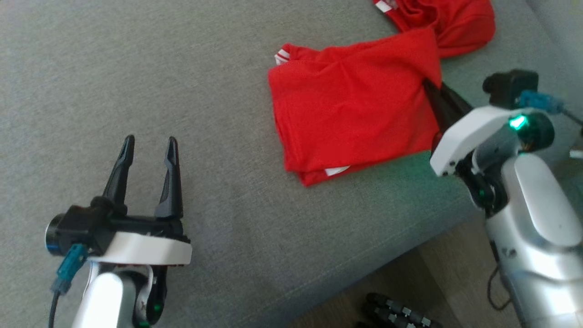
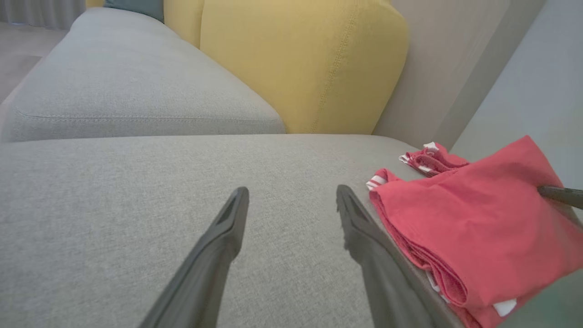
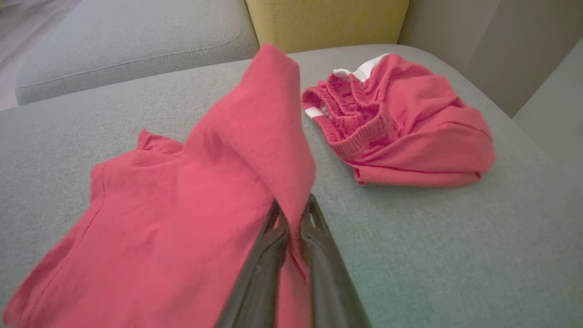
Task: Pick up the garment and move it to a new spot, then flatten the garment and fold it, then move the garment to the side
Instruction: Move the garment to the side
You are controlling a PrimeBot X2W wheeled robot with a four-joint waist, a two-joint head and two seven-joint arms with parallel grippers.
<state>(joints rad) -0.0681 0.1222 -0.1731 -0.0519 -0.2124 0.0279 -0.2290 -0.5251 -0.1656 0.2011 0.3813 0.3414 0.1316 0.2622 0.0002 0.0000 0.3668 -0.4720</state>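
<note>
At two o'clock, the right gripper (image 1: 436, 96) pinches the shirt (image 1: 350, 109) edge, maybe to drag it aside; the left gripper (image 1: 148, 146) hangs open.

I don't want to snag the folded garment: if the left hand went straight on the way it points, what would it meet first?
Probably the bare grey seat, then the yellow cushion behind it, though depth is unclear. The garment lies to the right of the left hand's line.

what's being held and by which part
The right pincer pinches the folded red fabric garment by its lifted right-hand edge; the open left pincer holds nothing.
</note>
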